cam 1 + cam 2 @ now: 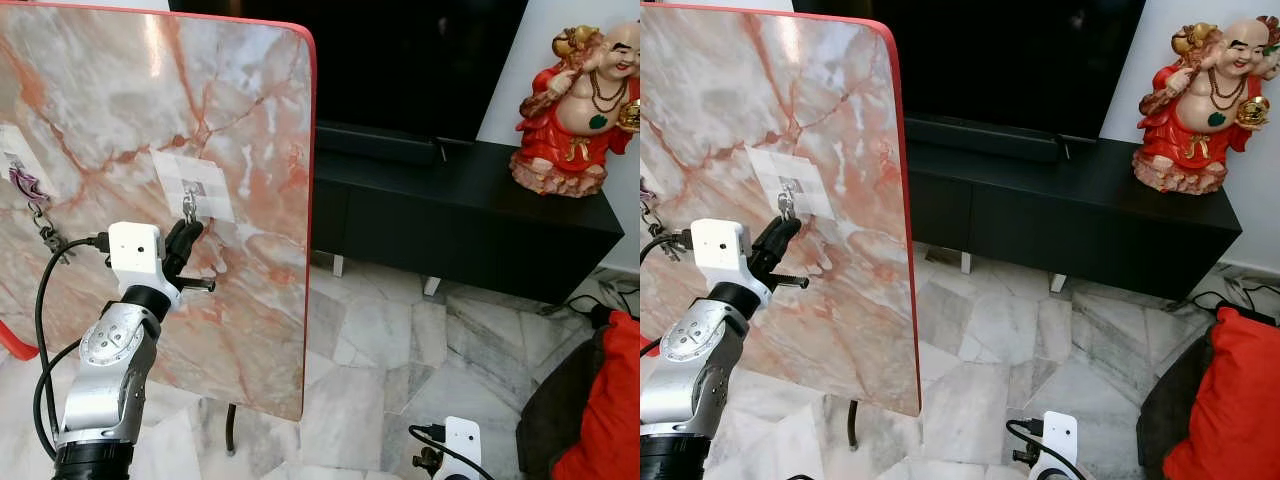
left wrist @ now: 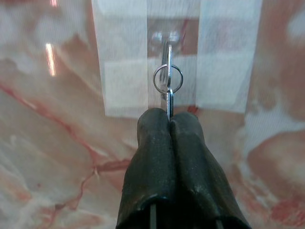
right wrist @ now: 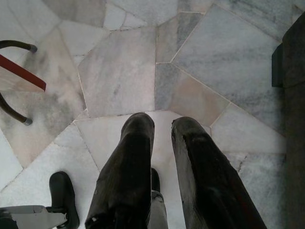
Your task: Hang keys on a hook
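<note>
An upright marble-patterned board (image 1: 150, 120) with a red edge carries a small metal hook (image 2: 167, 40) on a clear adhesive patch (image 1: 192, 185). My left gripper (image 2: 169, 117) is raised to that hook and shut on a key (image 2: 169, 101), whose ring (image 2: 167, 78) is looped over the hook. In the head views the left gripper (image 1: 188, 232) sits just under the hook. Another bunch of keys (image 1: 40, 215) hangs at the board's left edge. My right gripper (image 3: 162, 125) hangs low over the floor, open and holding nothing.
A black TV console (image 1: 470, 215) stands behind the board, with a red figurine (image 1: 575, 100) on its right end and a dark screen (image 1: 400, 60) above. A red cushion (image 1: 610, 410) lies at the lower right. The floor (image 1: 400, 340) is marble tile.
</note>
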### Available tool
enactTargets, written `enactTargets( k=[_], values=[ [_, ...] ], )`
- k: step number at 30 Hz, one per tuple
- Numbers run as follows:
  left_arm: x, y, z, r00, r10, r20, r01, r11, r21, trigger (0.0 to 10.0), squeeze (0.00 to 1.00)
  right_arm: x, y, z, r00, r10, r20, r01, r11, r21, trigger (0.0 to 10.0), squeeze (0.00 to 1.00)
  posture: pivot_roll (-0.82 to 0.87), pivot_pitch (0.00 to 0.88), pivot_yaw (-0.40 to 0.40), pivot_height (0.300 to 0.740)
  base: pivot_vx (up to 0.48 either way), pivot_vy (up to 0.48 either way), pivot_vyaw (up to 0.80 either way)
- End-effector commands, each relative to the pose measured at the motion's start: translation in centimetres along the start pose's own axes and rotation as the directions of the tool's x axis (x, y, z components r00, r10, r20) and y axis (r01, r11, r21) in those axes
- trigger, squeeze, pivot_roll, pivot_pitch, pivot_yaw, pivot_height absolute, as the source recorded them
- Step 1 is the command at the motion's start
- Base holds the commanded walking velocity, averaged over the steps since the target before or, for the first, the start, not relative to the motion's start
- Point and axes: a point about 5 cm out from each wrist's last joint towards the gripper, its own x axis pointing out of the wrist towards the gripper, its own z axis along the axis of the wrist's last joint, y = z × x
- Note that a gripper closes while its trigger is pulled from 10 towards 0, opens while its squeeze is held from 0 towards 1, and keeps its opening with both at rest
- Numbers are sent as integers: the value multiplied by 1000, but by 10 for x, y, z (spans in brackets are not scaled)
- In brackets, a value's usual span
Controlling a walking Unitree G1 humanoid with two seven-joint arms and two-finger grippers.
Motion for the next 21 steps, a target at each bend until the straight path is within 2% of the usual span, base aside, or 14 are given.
enactTargets(
  k=[1, 21],
  values=[
    [3, -1, 3, 1000, -7, 5, 7, 1000, 16, 10000, 0, 0, -2, -1, 1000, -9, -8, 9, 1000, 14, 10000, 0, 54, 0, -64, 740, 0, 0, 0],
    [9, -1, 3, 1000, -8, 1, 8, 1000, 11, 10000, 0, 1, -1, 3, 1000, -6, 4, 6, 1000, 14, 10000, 0, 54, 0, -62, 740, 0, 0, 0]
  ],
)
